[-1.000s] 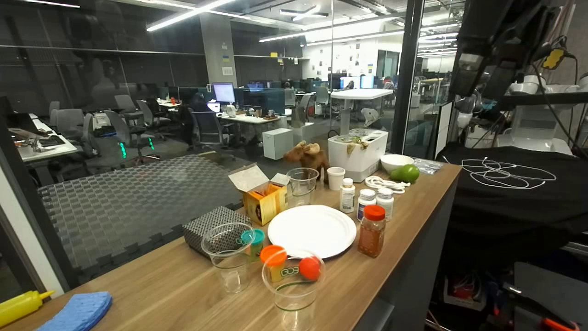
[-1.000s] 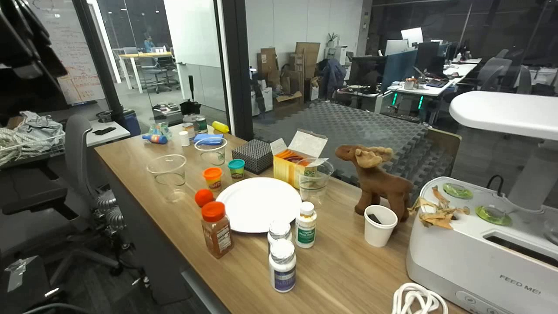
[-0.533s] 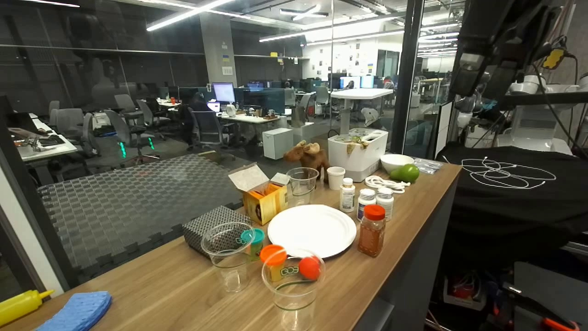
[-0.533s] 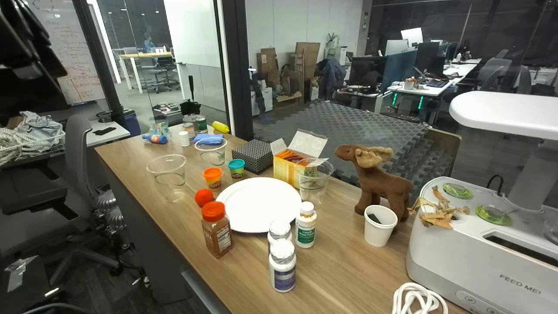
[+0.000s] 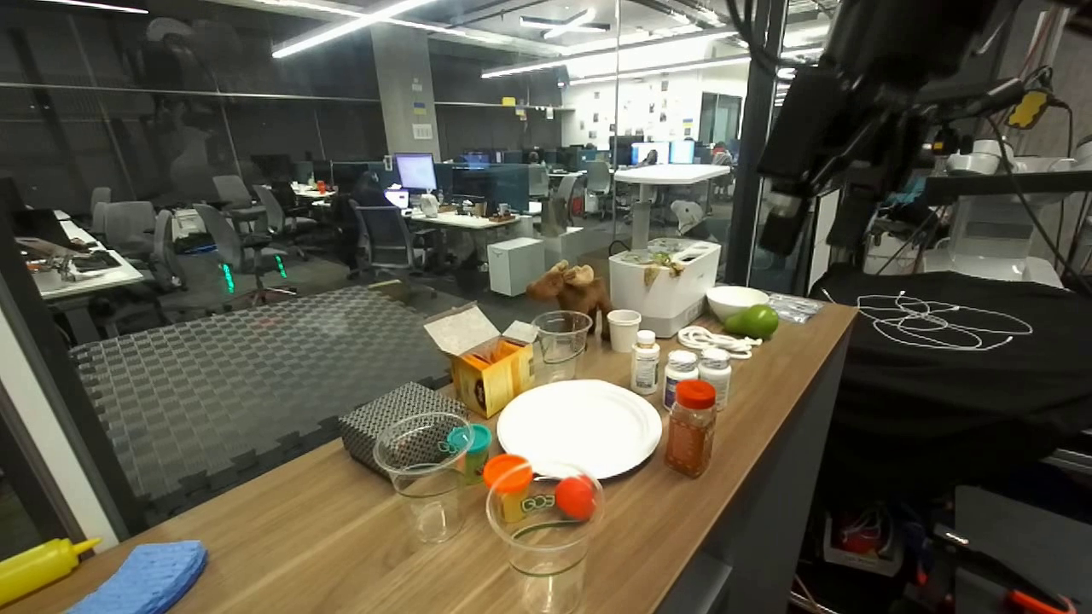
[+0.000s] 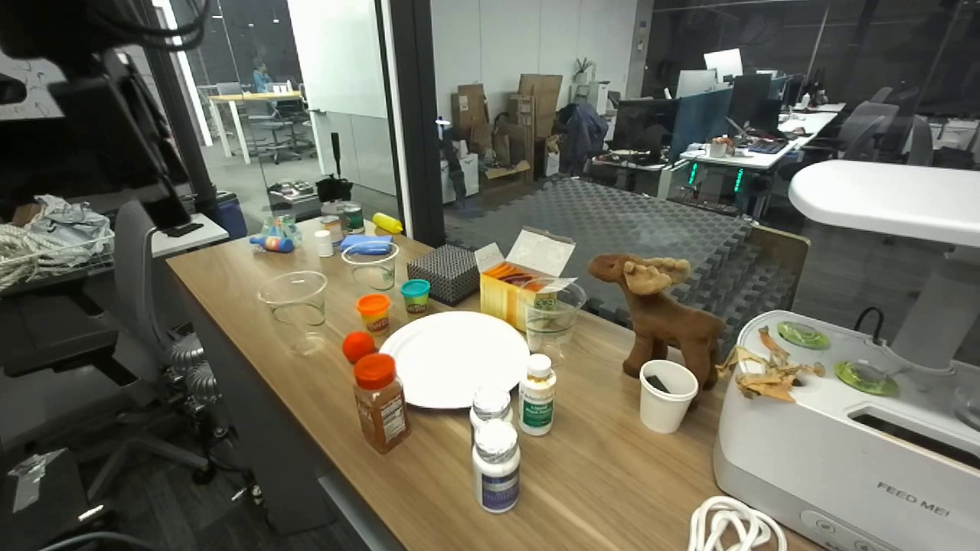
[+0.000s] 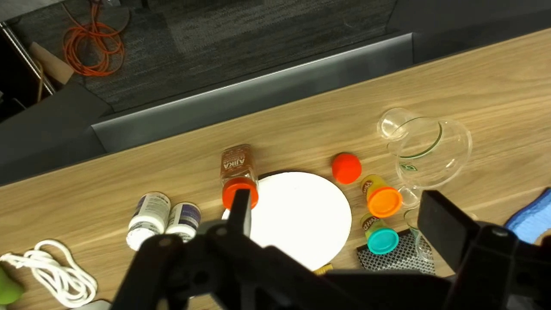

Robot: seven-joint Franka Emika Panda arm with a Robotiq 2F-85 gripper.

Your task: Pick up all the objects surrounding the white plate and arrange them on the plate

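Your gripper (image 7: 338, 211) hangs high & well apart from the objs in both exterior views, its fingers wide apart; thru the gap in the wrist view you see part of the white plate (image 7: 301, 215). Plate lies flat on the wood-grain tabletop (image 7: 301, 129), w/ the objs round it.

Ajika jar (image 6: 380, 413), red lid, stands upright just beside the rim. Next along, also nr the rim: the red-orange ball (image 7: 346, 168), then the orange-lid Play-Doh tub (image 7: 382, 199), then the teal-lid Play-Doh tub (image 7: 382, 240), both tubs upright. Teal one's nr the dark mesh-pattern box (image 6: 444, 274).

Opp. the tubs, nr the plate, you've got 3 upright white-capped btls: 1 green-label btl (image 6: 537, 398) & 2 purple-label btls (image 6: 498, 478), that pair close tog.

Across the plate fr. the jar: open yellow carton (image 6: 498, 301) w/ orange packets (image 6: 505, 273), a clear plastic cup (image 6: 553, 325) nr it. 2 more clear cups (image 6: 297, 314) stand nr the tubs.

Further off you've got the brown toy moose (image 6: 666, 314), a white paper cup (image 6: 666, 407) w/ something dark (image 6: 657, 383) in it, a white cable (image 6: 723, 505) & the white unit (image 6: 781, 451) marked FEED ME! In an exterior view a blue sponge (image 5: 145, 576) lies nr a yellow squeeze btl (image 5: 38, 571).
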